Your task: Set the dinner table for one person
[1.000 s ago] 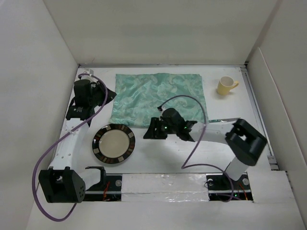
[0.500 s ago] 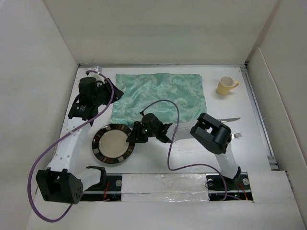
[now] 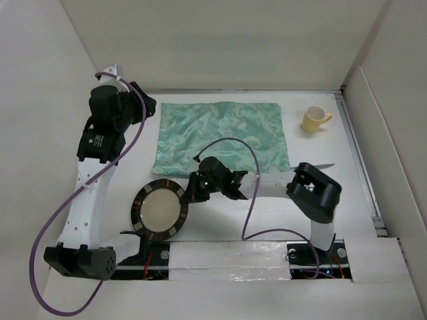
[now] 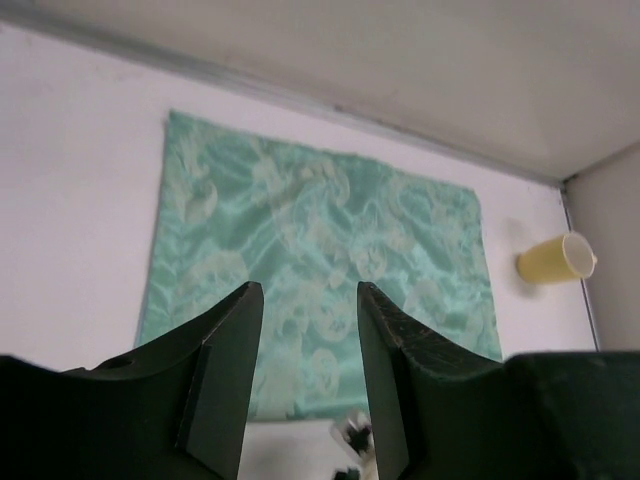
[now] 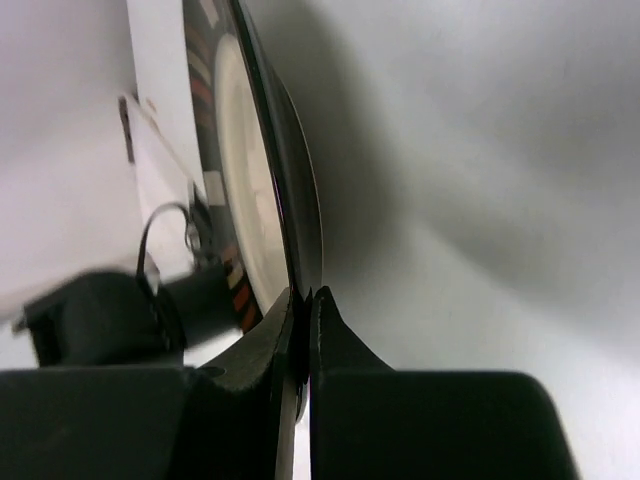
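counter (image 3: 320, 143): white, matte, roughly square, walled on three sides; lies under everything else, arm bases at near edge.
cloth (image 3: 220, 137): sea-green, patterned, spread flat at middle of far edge; also seen from left wrist (image 4: 320, 250), a few soft wrinkles.
left arm (image 3: 107, 123): reaching up over far left corner, purple cable looping down along left edge.
left jaws: apart, nothing between; fingers (image 4: 225, 370) frame the cloth below.
right arm (image 3: 313, 193): elbow by right edge, forearm stretched left across near half of counter.
right jaws: clamped on right rim of plate; fingers (image 5: 270, 340) pinch the dark rim tight, seen edge-on.
plate (image 3: 160, 212): round, cream centre, dark banded rim; near edge, left of centre, apart from cloth. Wrist view (image 5: 245, 210) shows cream face and dark rim. Tilted, right side lifted off counter.
mug (image 3: 315, 119): yellow, upright, toward far right corner, well apart from cloth; visible in left wrist view (image 4: 557, 260).
silver utensil (image 3: 322, 165): thin, by right edge, mostly hidden behind right arm.
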